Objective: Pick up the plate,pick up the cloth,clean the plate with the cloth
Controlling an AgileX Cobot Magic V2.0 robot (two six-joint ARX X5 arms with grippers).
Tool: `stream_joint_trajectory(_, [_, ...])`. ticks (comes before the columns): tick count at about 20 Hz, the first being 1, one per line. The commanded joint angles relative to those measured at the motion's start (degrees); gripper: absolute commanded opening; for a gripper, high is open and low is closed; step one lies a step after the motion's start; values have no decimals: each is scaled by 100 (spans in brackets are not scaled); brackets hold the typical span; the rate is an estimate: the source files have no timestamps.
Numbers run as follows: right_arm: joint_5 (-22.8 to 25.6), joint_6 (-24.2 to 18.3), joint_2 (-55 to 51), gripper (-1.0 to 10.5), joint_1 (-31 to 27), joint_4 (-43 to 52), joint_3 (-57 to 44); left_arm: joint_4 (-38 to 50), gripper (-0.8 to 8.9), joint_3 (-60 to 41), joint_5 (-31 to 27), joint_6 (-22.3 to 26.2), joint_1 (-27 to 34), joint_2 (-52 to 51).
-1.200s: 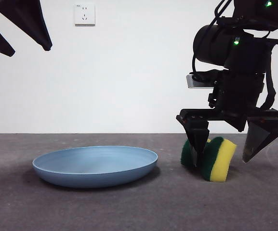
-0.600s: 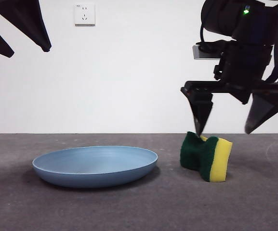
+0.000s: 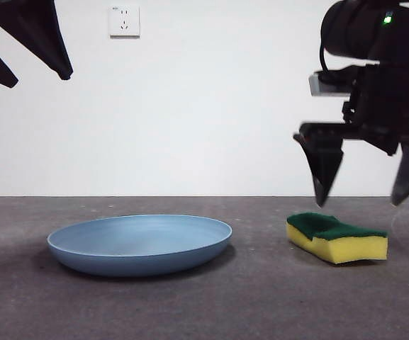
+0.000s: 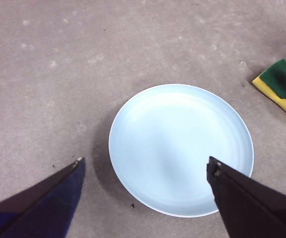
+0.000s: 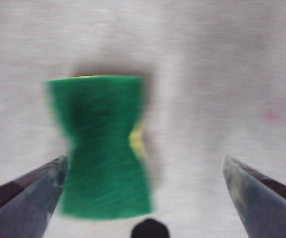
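While flat on bare table, cloth (image 3: pixel 337 239) clear below released right hand (image 3: pixel 363 190), plate (image 3: pixel 140 243) well apart.

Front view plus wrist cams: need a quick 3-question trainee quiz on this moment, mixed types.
1. True or false: the right end effector is holding the sponge.
2. Which side of the sponge faces up? A) yellow foam B) green scouring layer C) it stands on edge
3. Fill in: the left end effector hovers open above the ____.

Key:
1. False. It hangs open above the sponge, which lies flat on the table.
2. B.
3. Plate, which sits on the table, apart from the sponge.
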Motion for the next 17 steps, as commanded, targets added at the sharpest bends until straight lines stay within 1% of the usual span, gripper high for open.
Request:
stream_joint_trajectory(1, [-560,-35,-232,345,15,-4,-46,17,362,-61,-13,-13,-20,4])
stream_joint_trajectory(2, [-743,-74,-321,113,15,-24,-46,26,232,-61,-13,-9,-20,4])
stream_joint_trajectory(3, [-857,-142,-415,-17,15,-33,-46,28,41,-61,-15,22,-20,4])
stream_joint_trajectory(4, [-927,-142,-511,-11,17,-31,-46,35,-1,-61,-13,31,-20,4])
stream_joint_trajectory(6, [-957,-188,-686,-10,59,-24,-46,81,-8,-61,-37,87,-20,4])
stream_joint_trajectory(9, [-957,-348,-1005,-10,164,87,-57,190,-9,-63,-474,181,-17,4])
stream_joint_trajectory(10, [-960,-356,-1150,-10,234,205,-81,199,-9,-68,-507,186,-13,2])
stream_joint_trajectory(13, [-957,-376,-1657,-11,492,715,-243,507,-9,-232,-507,205,-7,-83])
stream_joint_trajectory(15, [-955,-376,-2063,-11,678,1169,-551,990,-9,-560,-411,199,-7,-302])
stream_joint_trajectory(17, [-949,-378,-2465,-11,841,1521,-946,1252,-9,-942,-417,197,-4,-584])
